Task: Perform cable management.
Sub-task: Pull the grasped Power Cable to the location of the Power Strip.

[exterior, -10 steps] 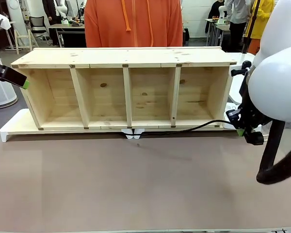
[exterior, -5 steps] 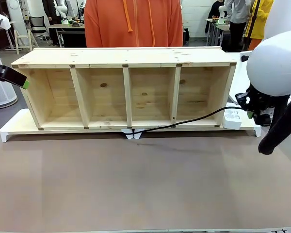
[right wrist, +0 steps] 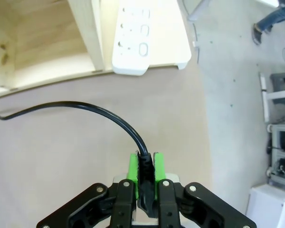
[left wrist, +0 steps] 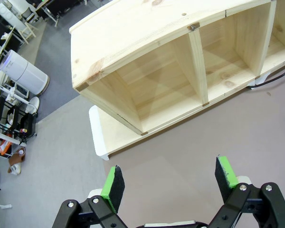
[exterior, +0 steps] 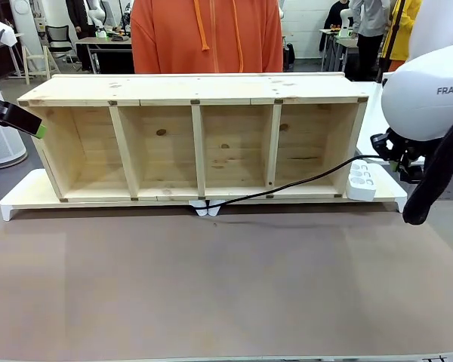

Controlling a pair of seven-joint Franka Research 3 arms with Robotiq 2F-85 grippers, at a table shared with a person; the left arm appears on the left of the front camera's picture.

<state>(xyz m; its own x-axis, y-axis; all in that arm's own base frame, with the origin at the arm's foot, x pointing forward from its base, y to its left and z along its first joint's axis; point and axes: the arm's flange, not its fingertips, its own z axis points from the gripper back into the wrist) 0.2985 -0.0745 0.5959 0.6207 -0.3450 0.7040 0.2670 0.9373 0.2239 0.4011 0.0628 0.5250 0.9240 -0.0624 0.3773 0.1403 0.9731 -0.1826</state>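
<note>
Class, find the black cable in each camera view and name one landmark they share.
Front view: the cable runs from under the wooden shelf middle up to the right hand.
Left wrist view: cable at the right edge.
Right wrist view: cable arcs from the left edge into the shut right hand.
Shared landmark: the wooden shelf.

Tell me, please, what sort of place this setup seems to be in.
Probably a robotics lab or workshop: a white robot arm works at a table beside a wooden shelf unit, office desks stand behind, and cluttered equipment racks line the floor.
</note>
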